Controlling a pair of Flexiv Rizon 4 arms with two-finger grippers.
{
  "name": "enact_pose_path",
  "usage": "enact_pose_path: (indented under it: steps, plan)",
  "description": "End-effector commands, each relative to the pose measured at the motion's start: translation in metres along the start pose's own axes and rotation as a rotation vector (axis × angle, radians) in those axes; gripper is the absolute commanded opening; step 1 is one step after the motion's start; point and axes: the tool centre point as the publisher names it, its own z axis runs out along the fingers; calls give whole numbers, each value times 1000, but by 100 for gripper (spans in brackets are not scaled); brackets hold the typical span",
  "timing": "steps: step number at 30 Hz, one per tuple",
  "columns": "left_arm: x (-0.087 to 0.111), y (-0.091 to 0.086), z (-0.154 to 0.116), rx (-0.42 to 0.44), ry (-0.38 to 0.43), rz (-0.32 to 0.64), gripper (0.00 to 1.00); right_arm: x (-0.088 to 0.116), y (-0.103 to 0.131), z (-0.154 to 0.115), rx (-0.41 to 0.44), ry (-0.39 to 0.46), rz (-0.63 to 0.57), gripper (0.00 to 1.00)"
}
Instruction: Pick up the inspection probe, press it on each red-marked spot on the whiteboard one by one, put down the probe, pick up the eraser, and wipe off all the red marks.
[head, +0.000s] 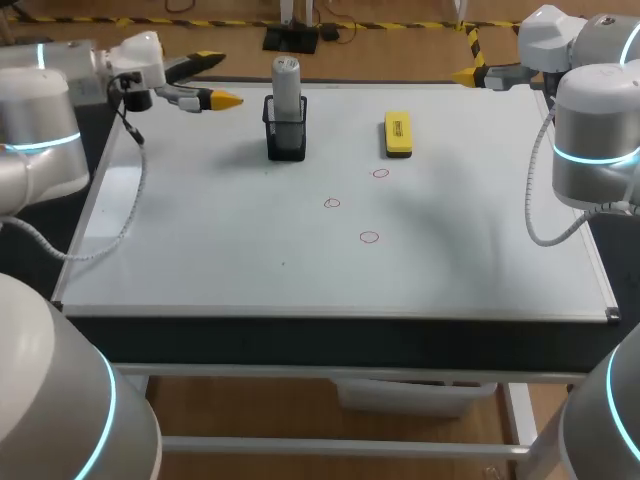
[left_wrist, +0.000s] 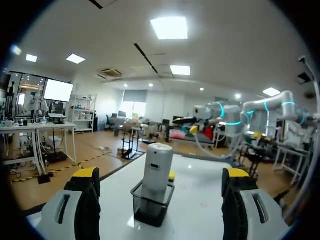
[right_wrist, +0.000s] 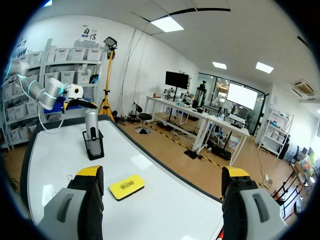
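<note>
The probe stands upright in a black holder whose walls hem its lower half — its top stands free. Bare whiteboard separates it from the eraser and, seemingly, the red circles.

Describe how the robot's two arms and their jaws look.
The left arm and right arm have rounded white-grey segments with glowing cyan rings. A grey cable hangs along each. Their jaws are grey with bright yellow tips.

Beneath my left gripper spreads a white table. Beyond its edge lies a wooden floor, with square ceiling lights overhead. Ahead of my right gripper, yellow-black floor tape runs before long white desks near a white wall.
</note>
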Motion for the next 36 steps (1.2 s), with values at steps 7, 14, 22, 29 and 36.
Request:
enact_pose_path:
  steps: [7,14,22,29,36]
  plan:
    - [-15,14,38,35,189,4,100,-1,0,0,1,1,0,100]
    - [-17,20,54,56,238,-3,100,-1,0,0,1,1,0,100]
    - [-9,26,72,33,261,-14,100,-1,0,0,1,1,0,100]
    - [-10,29,91,23,270,-18,100,-1,0,0,1,1,0,100]
    - [-6,33,103,18,237,-16,100,-1,0,0,1,1,0,100]
